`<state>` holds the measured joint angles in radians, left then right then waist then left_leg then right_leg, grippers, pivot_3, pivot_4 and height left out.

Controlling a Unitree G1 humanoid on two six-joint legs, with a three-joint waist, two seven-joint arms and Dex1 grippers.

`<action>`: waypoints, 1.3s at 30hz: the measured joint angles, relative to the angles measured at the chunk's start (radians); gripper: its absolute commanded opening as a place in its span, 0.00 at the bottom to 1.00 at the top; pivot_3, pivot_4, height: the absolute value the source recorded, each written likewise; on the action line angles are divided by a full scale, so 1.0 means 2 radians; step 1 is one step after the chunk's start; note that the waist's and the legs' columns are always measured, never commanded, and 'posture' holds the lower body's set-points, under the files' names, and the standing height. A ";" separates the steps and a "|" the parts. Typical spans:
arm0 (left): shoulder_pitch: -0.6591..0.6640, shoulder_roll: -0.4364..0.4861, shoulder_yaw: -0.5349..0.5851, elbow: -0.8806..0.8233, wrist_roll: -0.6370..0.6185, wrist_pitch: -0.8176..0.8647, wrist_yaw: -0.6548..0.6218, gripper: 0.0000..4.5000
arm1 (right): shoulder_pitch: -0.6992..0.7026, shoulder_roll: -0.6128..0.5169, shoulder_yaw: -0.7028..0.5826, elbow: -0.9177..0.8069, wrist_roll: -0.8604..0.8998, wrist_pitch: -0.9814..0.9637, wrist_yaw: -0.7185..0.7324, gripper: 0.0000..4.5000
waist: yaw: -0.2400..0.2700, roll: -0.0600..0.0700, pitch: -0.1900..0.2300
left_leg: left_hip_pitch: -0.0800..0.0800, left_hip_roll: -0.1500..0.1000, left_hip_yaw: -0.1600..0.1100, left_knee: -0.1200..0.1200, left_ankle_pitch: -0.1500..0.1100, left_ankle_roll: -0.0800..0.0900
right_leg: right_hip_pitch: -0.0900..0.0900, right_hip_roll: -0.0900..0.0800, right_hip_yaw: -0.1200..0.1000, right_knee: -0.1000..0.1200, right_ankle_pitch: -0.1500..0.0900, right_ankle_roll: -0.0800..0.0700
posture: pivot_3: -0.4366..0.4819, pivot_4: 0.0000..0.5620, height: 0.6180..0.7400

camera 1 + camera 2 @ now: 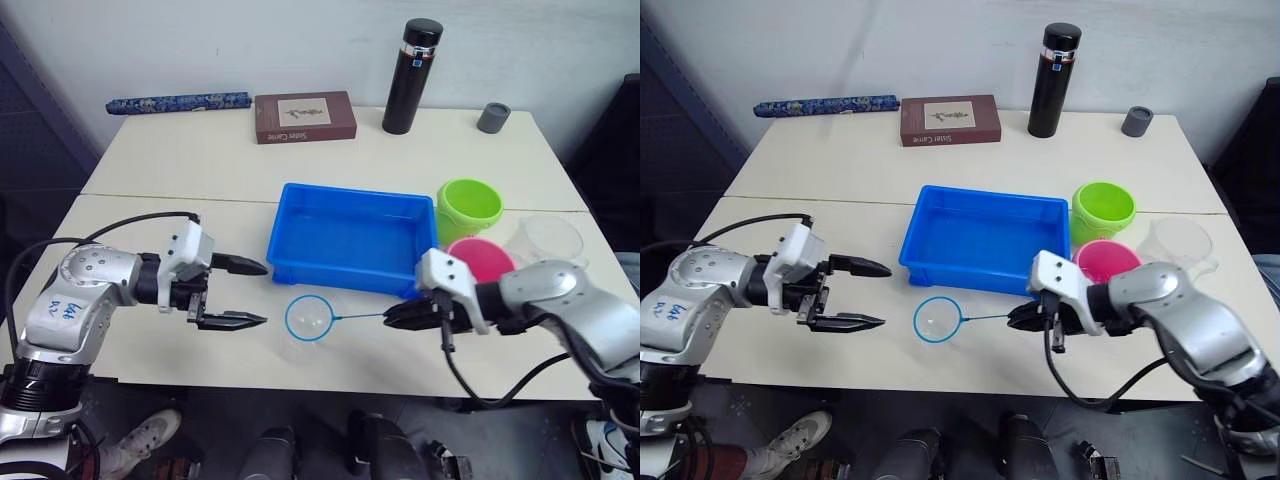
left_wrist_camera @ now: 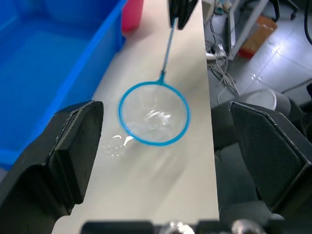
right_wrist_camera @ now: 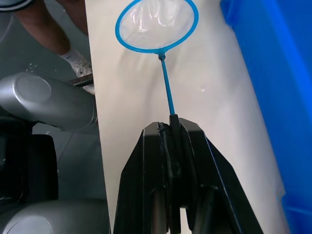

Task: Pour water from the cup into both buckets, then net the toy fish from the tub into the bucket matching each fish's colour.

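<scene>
Nearest us, at lower centre, the net (image 1: 306, 318) hovers just over the tabletop (image 1: 200, 150), its thin handle clamped in our right tool (image 1: 392, 318). At lower left, our left tool (image 1: 238, 292) has its fingers spread apart, empty. Beyond lies the blue tub (image 1: 350, 238); to its right stand the pink bucket (image 1: 482, 257), the green bucket (image 1: 469, 207) and the clear cup (image 1: 547, 240).

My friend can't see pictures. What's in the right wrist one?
The robot's right hand pinches the thin handle of a small blue-rimmed net, held over a pale table. A bright blue tub sits beside it.
</scene>
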<state>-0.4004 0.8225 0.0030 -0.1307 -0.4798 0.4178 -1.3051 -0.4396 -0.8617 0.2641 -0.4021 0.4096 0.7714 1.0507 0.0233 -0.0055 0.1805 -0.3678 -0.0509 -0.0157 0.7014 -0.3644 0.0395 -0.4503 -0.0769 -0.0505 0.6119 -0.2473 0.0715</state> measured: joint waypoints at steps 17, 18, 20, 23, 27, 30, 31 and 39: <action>-0.017 -0.019 -0.049 0.054 0.041 -0.054 -0.015 1.00 | -0.008 0.104 0.063 0.125 -0.104 -0.086 -0.040 0.24 | -0.001 0.000 0.000 | 0.000 0.000 0.000 0.000 0.000 0.000 | 0.000 0.000 0.000 0.000 0.000 0.000 | 0.48 0.27 0.99; -0.017 -0.019 -0.049 0.054 0.041 -0.055 -0.015 1.00 | -0.008 0.104 0.062 0.126 -0.106 -0.088 -0.041 0.33 | -0.001 0.000 0.000 | 0.000 0.000 0.000 0.000 0.000 0.000 | 0.000 0.000 0.000 0.000 0.000 0.000 | 0.48 0.27 0.99; -0.016 -0.021 -0.049 0.054 0.041 -0.055 -0.013 1.00 | -0.008 0.104 0.062 0.127 -0.112 -0.090 -0.041 0.56 | -0.001 0.000 0.000 | 0.000 0.000 0.000 0.000 0.000 0.000 | 0.000 0.000 0.000 0.000 0.000 0.000 | 0.48 0.27 0.99; -0.012 -0.031 -0.047 0.053 0.039 -0.051 -0.003 1.00 | -0.007 0.100 0.060 0.123 -0.112 -0.081 -0.040 0.88 | -0.001 0.000 0.000 | 0.000 0.000 0.000 0.000 0.000 0.000 | 0.000 0.000 0.000 0.000 0.000 0.000 | 0.48 0.27 0.99; 0.012 -0.037 -0.028 0.042 0.034 -0.014 0.046 1.00 | 0.012 0.067 0.026 0.076 -0.087 -0.044 -0.028 0.88 | 0.000 0.000 0.000 | 0.000 0.000 0.000 0.000 0.000 0.000 | 0.000 0.000 0.000 0.000 0.000 0.000 | 0.48 0.27 0.99; 0.051 -0.039 -0.002 0.017 0.034 0.021 0.104 1.00 | 0.043 0.030 -0.021 0.019 -0.055 -0.011 -0.019 0.88 | 0.000 0.000 0.000 | 0.000 0.000 0.000 0.000 0.000 0.000 | 0.000 0.000 0.000 0.000 0.000 0.000 | 0.48 0.27 0.99; 0.065 -0.040 0.005 0.008 0.034 0.035 0.124 1.00 | 0.056 0.018 -0.037 0.000 -0.042 0.002 -0.017 0.88 | 0.001 0.000 0.000 | 0.000 0.000 -0.001 0.000 0.000 0.000 | 0.000 0.000 0.000 0.000 0.000 0.000 | 0.48 0.27 0.99; 0.183 -0.068 0.063 -0.056 0.034 0.053 0.227 1.00 | 0.168 -0.003 -0.135 -0.092 0.016 0.027 -0.041 0.88 | 0.002 0.000 0.000 | 0.004 0.000 0.000 -0.001 0.000 0.000 | 0.003 0.000 0.000 -0.002 0.000 0.000 | 0.48 0.27 0.99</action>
<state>-0.0351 0.6865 0.1299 -0.2427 -0.4126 0.5235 -0.8519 -0.1040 -0.8687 -0.0051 -0.5867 0.4412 0.8252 0.9683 0.0270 -0.0055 0.1804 -0.3603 -0.0507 -0.0165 0.6992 -0.3648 0.0399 -0.4435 -0.0774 -0.0498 0.6072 -0.2475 0.0713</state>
